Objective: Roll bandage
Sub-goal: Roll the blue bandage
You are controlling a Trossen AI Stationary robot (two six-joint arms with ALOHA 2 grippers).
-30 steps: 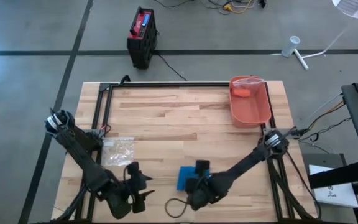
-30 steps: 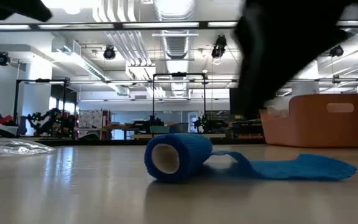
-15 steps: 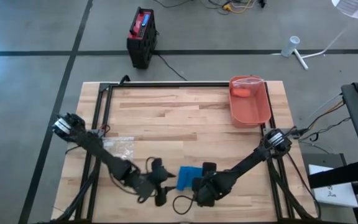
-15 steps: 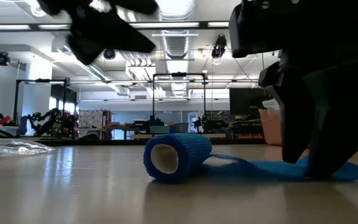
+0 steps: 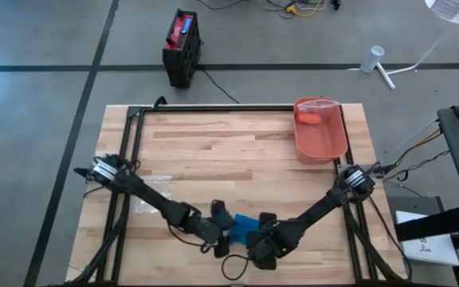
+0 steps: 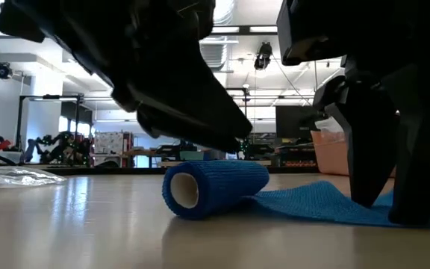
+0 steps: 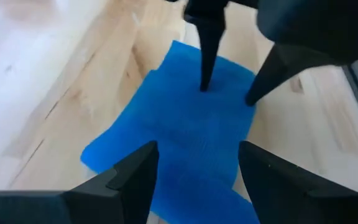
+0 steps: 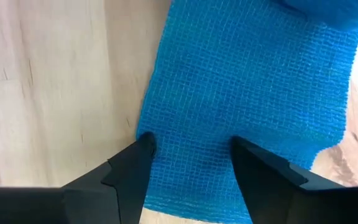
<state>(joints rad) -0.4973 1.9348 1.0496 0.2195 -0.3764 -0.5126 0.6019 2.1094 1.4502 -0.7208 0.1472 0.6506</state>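
A blue bandage lies on the table near its front edge, partly rolled. The roll [image 6: 211, 188] rests on its side and the flat tail [image 6: 319, 203] runs off it toward my right gripper. My right gripper [image 6: 387, 211] is open with its fingertips down on the tail; it also shows in the high view [image 5: 255, 234]. My left gripper [image 5: 223, 229] is open and stands close over the roll [image 7: 166, 186], one finger on each side. I cannot tell whether it touches the roll. My right gripper stands with both open fingertips [image 7: 205, 81] on the flat unrolled tail [image 7: 225, 106], near its free end. The fingers come from above, slanting down from the table's right. The tail [image 8: 191, 118] lies flat on the wood under them, a single layer.
An orange bin [image 5: 325, 137] holding an orange thing stands at the far right. A clear plastic bag [image 6: 13, 176] lies at the left, beside my left arm. A dark cable loop [image 5: 231, 271] lies at the front edge.
My left gripper has swung from the front left corner toward the table's right and now stands over the roll. My right gripper has come down and set its fingertips on the tail. The roll has turned a little on the table.
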